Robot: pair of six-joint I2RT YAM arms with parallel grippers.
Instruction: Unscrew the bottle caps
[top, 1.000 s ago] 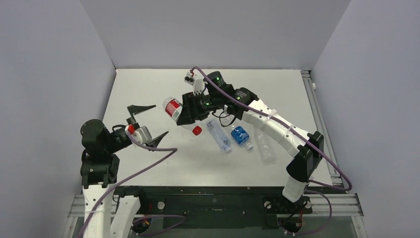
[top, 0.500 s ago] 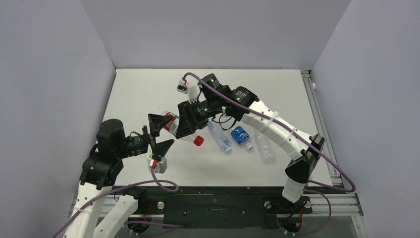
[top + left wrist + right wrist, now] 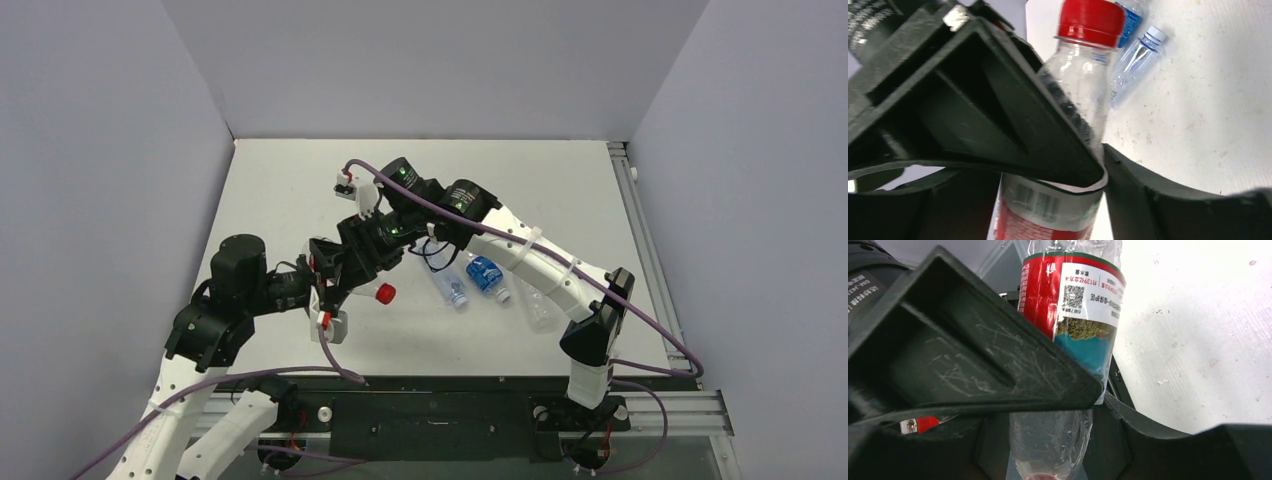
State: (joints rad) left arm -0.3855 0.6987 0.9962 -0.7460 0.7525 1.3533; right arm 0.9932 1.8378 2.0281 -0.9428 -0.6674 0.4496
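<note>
A clear bottle with a red label [image 3: 1078, 85] hangs above the table, and its red cap [image 3: 385, 293] sticks out to the lower right of both grippers. My right gripper [image 3: 366, 250] is shut on it, its fingers across the clear body beside the label [image 3: 1073, 305]. My left gripper [image 3: 1100, 160] has come in from the left, and its fingers are closing on the bottle from both sides at the label's edge. The red cap [image 3: 1091, 20] sits screwed on past the left fingertips. In the top view the two grippers hide most of the bottle.
Three more bottles lie on the table right of centre: one with a pale-blue label [image 3: 447, 280], one with a blue label [image 3: 487, 275], and one bare clear one [image 3: 537, 300]. The purple cables of both arms hang near the grippers.
My left arm swung in from the left and its wide-open jaws narrowed onto the bottle. My right arm carried the bottle toward the front of the table to meet it.
</note>
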